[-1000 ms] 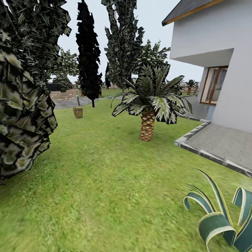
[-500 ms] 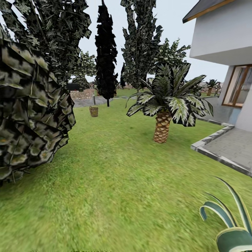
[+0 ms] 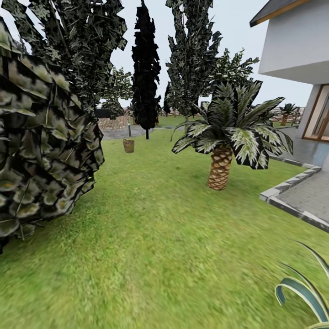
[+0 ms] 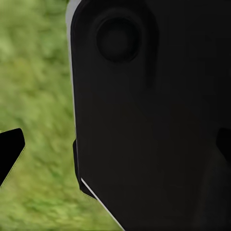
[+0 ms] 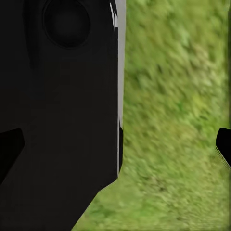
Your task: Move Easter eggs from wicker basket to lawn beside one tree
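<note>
Head view has the robot out on the lawn (image 3: 151,237) with the wicker basket (image 3: 129,145) a long way off, sitting upright on the grass just short of the grey paved patio (image 3: 119,132) and near the thin trunk of the near-black tree (image 3: 145,68). From here it's just a small brown bucket shape, narrower at the base, too far to make out the weave or whether any eggs are inside. My guess is the arms are tucked in close to the body because this is a driving stretch, nothing to grab yet. Between the robot and the basket it's open grass, with a big dark mottled bush (image 3: 41,146) crowding one side and a short palm (image 3: 224,137) on the other, so the lane between them looks like the obvious way through. A corner of the white house (image 3: 292,50) and its paved edge (image 3: 292,187) sit off to the right. Left wrist view is mostly dark robot casing with blurry grass beside it and a black fingertip (image 4: 10,149) poking in at the edge; right wrist view shows the same sort of thing, with a fingertip (image 5: 223,144) at the far edge. Can't tell whether either end effector is apart or together from that.
</note>
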